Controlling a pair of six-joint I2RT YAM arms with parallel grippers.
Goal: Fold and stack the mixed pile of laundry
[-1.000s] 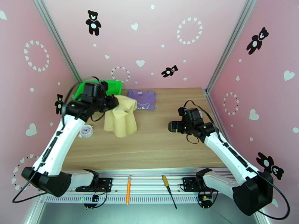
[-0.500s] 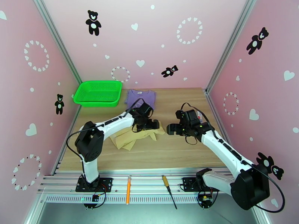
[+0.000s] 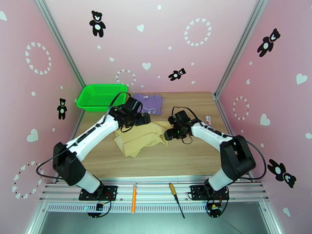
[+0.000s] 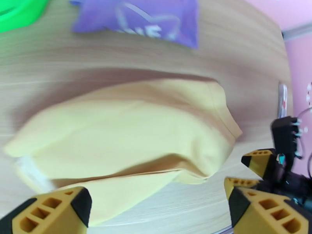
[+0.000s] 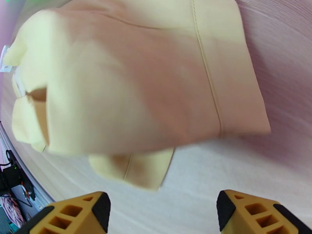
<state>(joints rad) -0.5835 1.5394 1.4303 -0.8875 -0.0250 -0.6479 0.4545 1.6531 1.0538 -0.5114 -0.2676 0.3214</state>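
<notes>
Two garments are being shown on the table (image 3: 187, 156): one tan shirt (image 3: 138, 140) is lying rumpled and partly doubled over at the middle, and one purple shirt (image 3: 150, 102) with a pale print is lying flat at the far edge, apart from the tan one. One green basket (image 3: 91, 107) is being kept at the far left corner, just beside the purple shirt. One orange pen (image 3: 133, 197) and one screwdriver (image 3: 175, 199) are resting on the rail at the near edge. Two grippers are being counted. The left gripper (image 3: 147, 118) is being held over the far edge of the tan shirt with its fingers spread wide and nothing between them, as the left wrist view (image 4: 158, 199) confirms. The right gripper (image 3: 168, 134) is being held at the shirt's right edge, its fingers likewise spread apart and empty in the right wrist view (image 5: 163, 207). A second ago the tan shirt was being dangled from the pinched left gripper near the basket; it has since been carried to the middle, laid down and released, and the right gripper has been brought in from the right to the cloth.
</notes>
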